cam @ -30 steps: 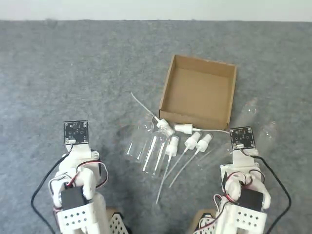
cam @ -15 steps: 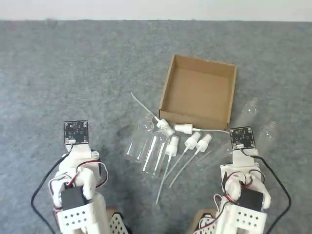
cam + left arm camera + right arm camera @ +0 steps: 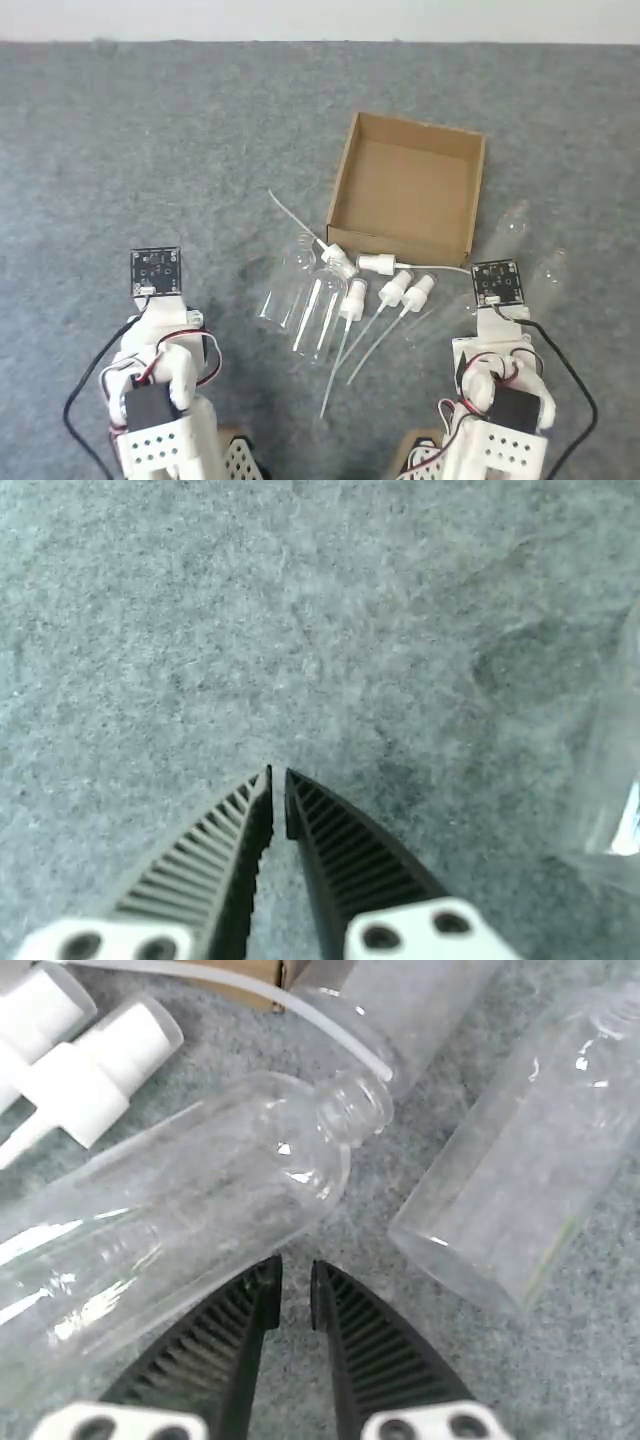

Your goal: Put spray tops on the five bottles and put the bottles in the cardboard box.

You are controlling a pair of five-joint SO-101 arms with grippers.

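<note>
Bottles (image 3: 300,297), clear plastic, uncapped, lying flat. High view: two are side by side at table centre, necks toward 12 o'clock. Fainter ones lie at 3 o'clock of centre, one (image 3: 514,221) just off the box's right wall and one (image 3: 549,266) nearer the right arm (image 3: 498,385).

Spray tops (image 3: 395,288), white, five, loose on the grey carpet (image 3: 150,130). They are clustered between the centre bottles and the near wall of the cardboard box (image 3: 339,190), long tubes fanning toward 7 o'clock. One tube runs toward 10 o'clock, and one top lies along the box's near wall. The box stands open and upright at 1 o'clock of centre, nothing in it.

The left arm (image 3: 158,375) is at 8 o'clock and the right arm at 4 o'clock. The top cluster sits between the centre bottles and the right arm.

Left wrist view: the left gripper (image 3: 278,776) is low over bare carpet, jaws drawn together to a thin slit, holding nothing. A clear bottle edge (image 3: 612,780) is off to one side, apart from it.

Right wrist view: the right gripper (image 3: 295,1268) has its jaws nearly together with a narrow gap, holding nothing. The nearest bottle (image 3: 190,1205) lies crosswise just ahead of the tips. A second bottle (image 3: 505,1175) lies beside it, not touching. A third (image 3: 410,1000) lies beyond with a thin white tube (image 3: 330,1032) across it, and two spray tops are beside the nearest bottle.
</note>
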